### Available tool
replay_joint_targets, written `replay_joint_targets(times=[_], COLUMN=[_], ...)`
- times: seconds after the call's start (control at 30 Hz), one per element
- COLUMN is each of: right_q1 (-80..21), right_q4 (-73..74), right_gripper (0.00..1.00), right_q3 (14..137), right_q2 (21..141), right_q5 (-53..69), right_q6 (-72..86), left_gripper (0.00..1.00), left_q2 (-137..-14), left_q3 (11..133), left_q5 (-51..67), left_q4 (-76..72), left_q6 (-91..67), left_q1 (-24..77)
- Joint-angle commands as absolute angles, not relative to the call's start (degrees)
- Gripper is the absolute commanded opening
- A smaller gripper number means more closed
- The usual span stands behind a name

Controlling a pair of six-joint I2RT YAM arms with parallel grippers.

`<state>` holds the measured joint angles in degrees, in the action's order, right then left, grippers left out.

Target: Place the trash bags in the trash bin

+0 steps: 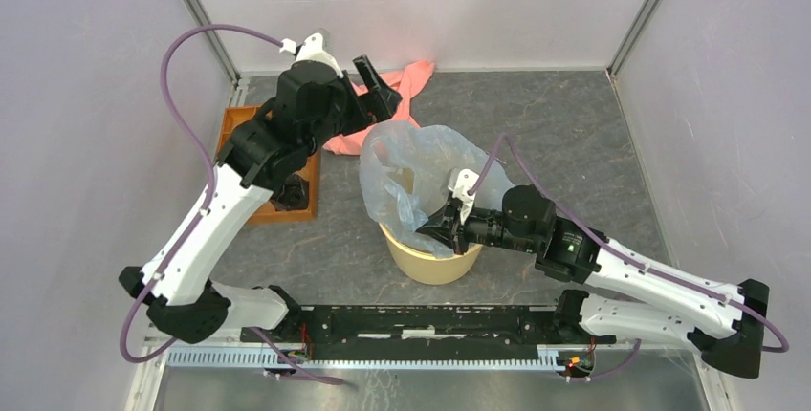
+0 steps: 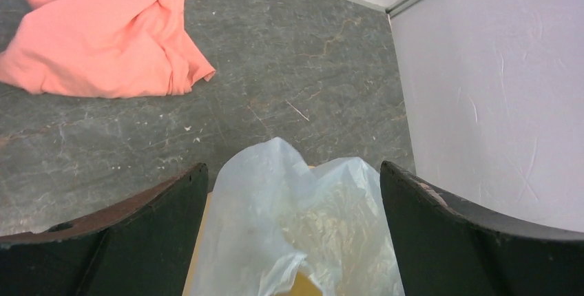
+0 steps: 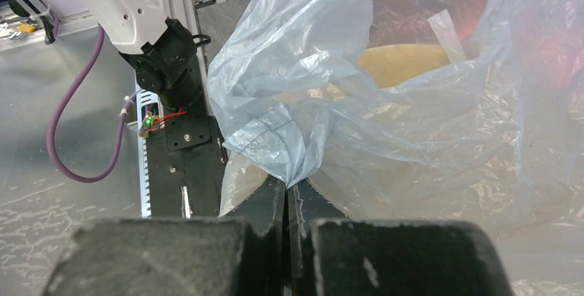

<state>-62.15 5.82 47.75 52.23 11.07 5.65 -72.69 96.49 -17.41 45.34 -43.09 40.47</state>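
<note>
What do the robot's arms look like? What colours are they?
Both arms match. The left arm and the right arm have smooth white shells on their long parts and chunky black joints. A thin purple cable loops along each one. Their jaws are black and taper to narrow tips. A tiny green light glows on the right arm.

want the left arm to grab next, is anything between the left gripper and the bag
Nothing visible. The left gripper is open, with the bag right ahead of its jaws. The cloth lies off to one side, clear of that path. The right gripper is shut on the bag over the bin.
</note>
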Motion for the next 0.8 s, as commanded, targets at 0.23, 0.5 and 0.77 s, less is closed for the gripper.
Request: replay_joint_targets(times=[0.23,0.5,0.77], right_q1=[-62.3,-62.3,-62.3], right_q4=[-1.8,-4.3,-0.9], right_gripper=[0.00,0.01,0.01], right_q3=[44.8,43.1,43.7], right_q2=[47.3,44.9,45.5], right_q5=[10.7,7.1,-7.0], right_q6=[1.9,3.9,10.6], left_gripper=[0.89,0.28,0.28], left_q2=[-82.8,-81.4,-80.3], left_q3=[96.1,90.7,76.1], left_q5=[3.8,-11.1,-8.9], left_q4=[42.4,38.9,33.1], left_q6=[-37.6,-39.2,-45.0], left_q1=[37.9,52.8,56.0])
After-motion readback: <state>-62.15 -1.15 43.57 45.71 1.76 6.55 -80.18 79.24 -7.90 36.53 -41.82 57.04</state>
